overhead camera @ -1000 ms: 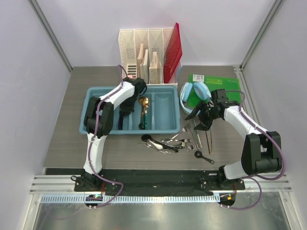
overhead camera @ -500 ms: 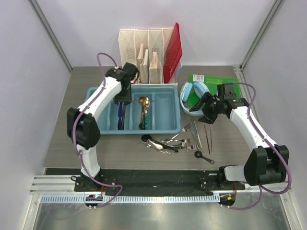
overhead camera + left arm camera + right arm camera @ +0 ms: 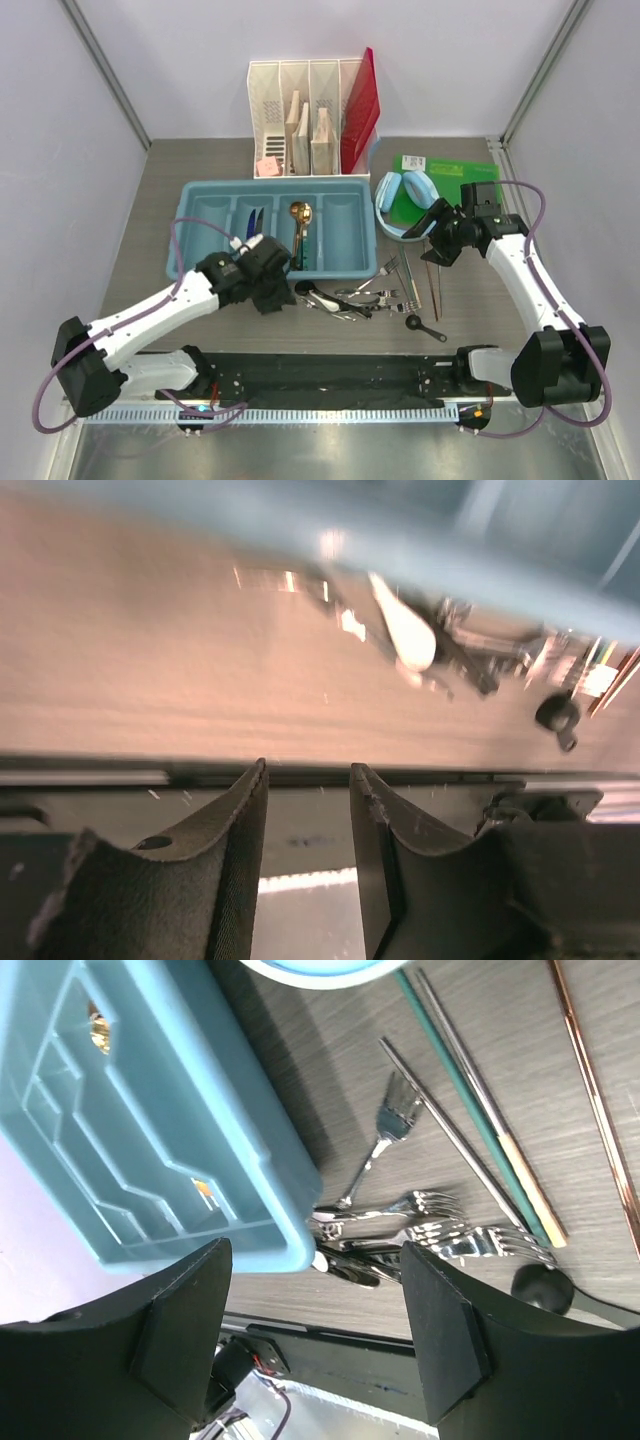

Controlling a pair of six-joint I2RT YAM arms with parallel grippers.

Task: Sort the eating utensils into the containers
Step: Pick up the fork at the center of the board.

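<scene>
Cutlery lies partly sorted in the light blue tray (image 3: 178, 240): blue-handled knives (image 3: 255, 222) in the second compartment from its left, a gold spoon (image 3: 299, 215) in the third. Forks and spoons (image 3: 358, 293) lie heaped on the tabletop (image 3: 130, 300) just off the tray's near right corner, with chopsticks (image 3: 432, 285) and a small black spoon (image 3: 426, 326) beyond them. The left hand (image 3: 270, 292) hovers at the tray's near edge, fingers parted and empty. The right hand (image 3: 432, 240) hangs beside the tray's right end, spread wide with nothing between.
</scene>
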